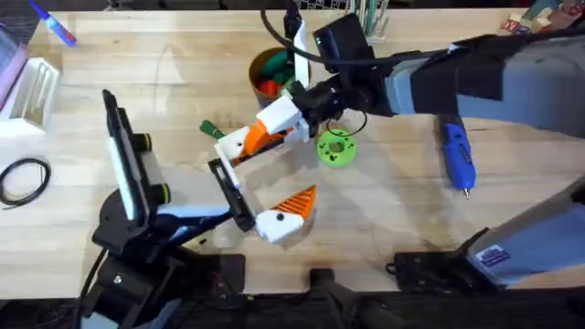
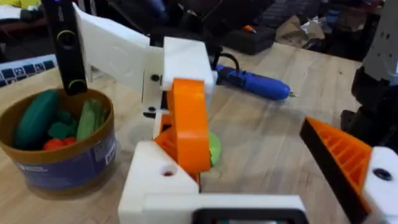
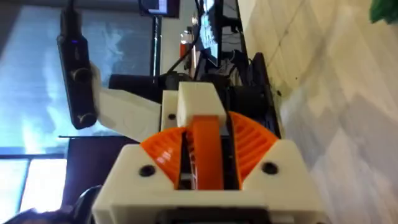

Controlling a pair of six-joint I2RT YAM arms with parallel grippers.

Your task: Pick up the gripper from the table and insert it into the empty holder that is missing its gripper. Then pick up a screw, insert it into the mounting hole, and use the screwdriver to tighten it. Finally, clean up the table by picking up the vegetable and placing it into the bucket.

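Note:
My right gripper (image 1: 267,135) reaches across the table (image 1: 393,201) and is shut on the orange wedge-shaped gripper (image 1: 260,139), its ribbed pads clamping the piece (image 3: 205,152). The piece (image 2: 189,124) stands against the bare white holder (image 2: 155,180) of my left gripper (image 1: 270,175). That gripper is open wide, and its other finger carries an orange pad (image 2: 342,155). The blue screwdriver (image 1: 457,155) lies to the right. A thin dark-green vegetable (image 1: 208,128) lies left of the grippers. The bucket (image 1: 258,66) stands behind them with toys inside.
A lime-green disc (image 1: 335,148) lies just right of the grippers. A white rack (image 1: 32,87) and a black cable loop (image 1: 23,178) sit at the left edge, and a blue pen (image 1: 55,27) lies at the far left corner.

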